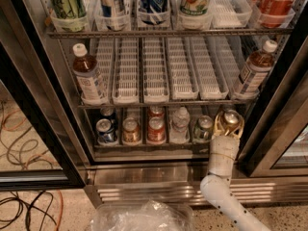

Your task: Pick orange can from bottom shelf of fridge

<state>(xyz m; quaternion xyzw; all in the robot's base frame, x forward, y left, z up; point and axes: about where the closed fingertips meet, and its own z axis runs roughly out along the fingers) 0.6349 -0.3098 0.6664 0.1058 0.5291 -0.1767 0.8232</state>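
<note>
The fridge [43, 105] stands open in front of me. Its bottom shelf [144, 146] holds a row of short cans in white lanes. My gripper [229, 124] is at the right end of that shelf, on a white arm [222, 162] reaching up from the lower right. Its fingers are closed around the orange can [230, 119], a gold-orange can with a silver top, held upright at the shelf's front.
Left of the held can stand a green can [203, 128], a clear bottle [180, 124], a red can [155, 129], a copper can [131, 130] and a blue can [106, 131]. Brown bottles [89, 78] stand on the rack above. The black door frame [269, 114] is close on the right. A plastic bag [142, 218] lies on the floor.
</note>
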